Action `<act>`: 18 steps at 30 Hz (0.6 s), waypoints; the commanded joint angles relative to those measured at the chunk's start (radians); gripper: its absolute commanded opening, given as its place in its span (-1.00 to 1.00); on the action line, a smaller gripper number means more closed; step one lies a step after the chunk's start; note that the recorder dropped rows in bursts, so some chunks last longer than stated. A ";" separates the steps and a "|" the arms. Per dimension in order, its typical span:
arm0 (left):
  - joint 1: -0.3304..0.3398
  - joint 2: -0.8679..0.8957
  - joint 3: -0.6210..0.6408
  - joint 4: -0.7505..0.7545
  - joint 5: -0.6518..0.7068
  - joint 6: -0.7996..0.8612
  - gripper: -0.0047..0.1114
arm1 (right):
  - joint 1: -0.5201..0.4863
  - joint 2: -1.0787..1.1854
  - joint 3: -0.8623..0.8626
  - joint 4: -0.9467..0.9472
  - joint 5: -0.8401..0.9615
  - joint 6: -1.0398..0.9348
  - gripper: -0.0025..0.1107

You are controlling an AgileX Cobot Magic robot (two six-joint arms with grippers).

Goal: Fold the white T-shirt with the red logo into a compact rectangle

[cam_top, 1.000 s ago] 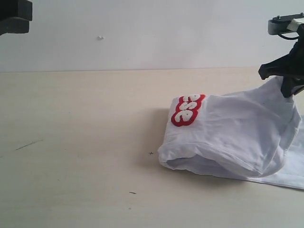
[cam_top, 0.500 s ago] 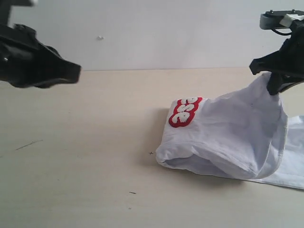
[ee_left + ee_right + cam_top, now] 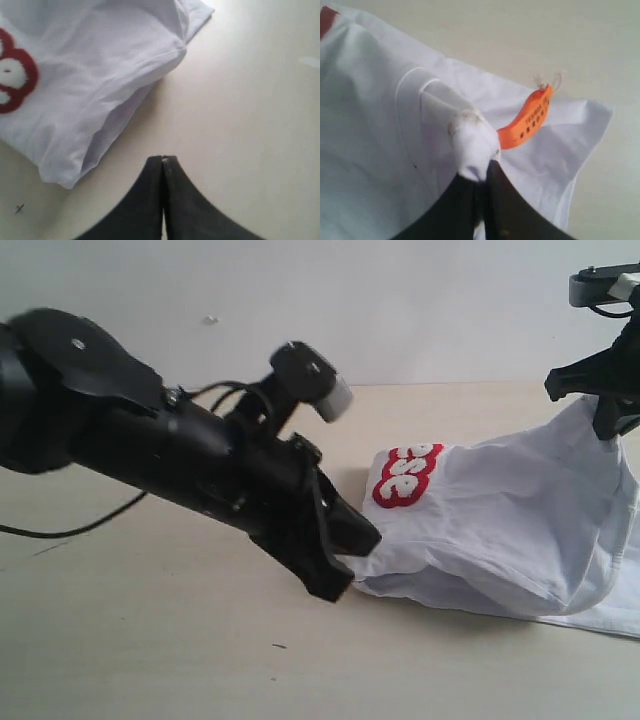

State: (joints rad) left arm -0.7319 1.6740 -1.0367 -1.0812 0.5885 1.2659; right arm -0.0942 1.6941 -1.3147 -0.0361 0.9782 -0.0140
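The white T-shirt lies half folded on the right of the table, with the red logo at its left fold. Its right end is raised, and there my right gripper is shut on a bunch of the cloth. In the right wrist view the right gripper pinches a knot of white fabric beside the orange neck tag. My left gripper hangs shut and empty just left of the shirt's folded edge. In the left wrist view the left gripper is over bare table, apart from the T-shirt and the logo.
The light wooden table runs to a white wall at the back. The black left arm reaches in across the left half, trailing a cable. Small dark marks dot the tabletop.
The left arm has swung in from the far left edge to the shirt's left fold. The right gripper shifted left, then back right, and the shirt moved with it.
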 commanded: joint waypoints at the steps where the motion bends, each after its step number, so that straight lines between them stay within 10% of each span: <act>1: -0.025 0.124 -0.022 -0.052 -0.048 0.106 -0.92 | 0.001 -0.009 -0.008 0.010 -0.030 -0.013 -0.96; 18: -0.186 0.400 -0.219 0.038 -0.283 0.012 -0.92 | 0.001 -0.009 -0.008 0.065 -0.045 -0.048 -0.96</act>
State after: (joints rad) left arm -0.9149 2.0594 -1.2341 -1.0507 0.3719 1.3161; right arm -0.0942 1.6941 -1.3147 0.0190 0.9487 -0.0564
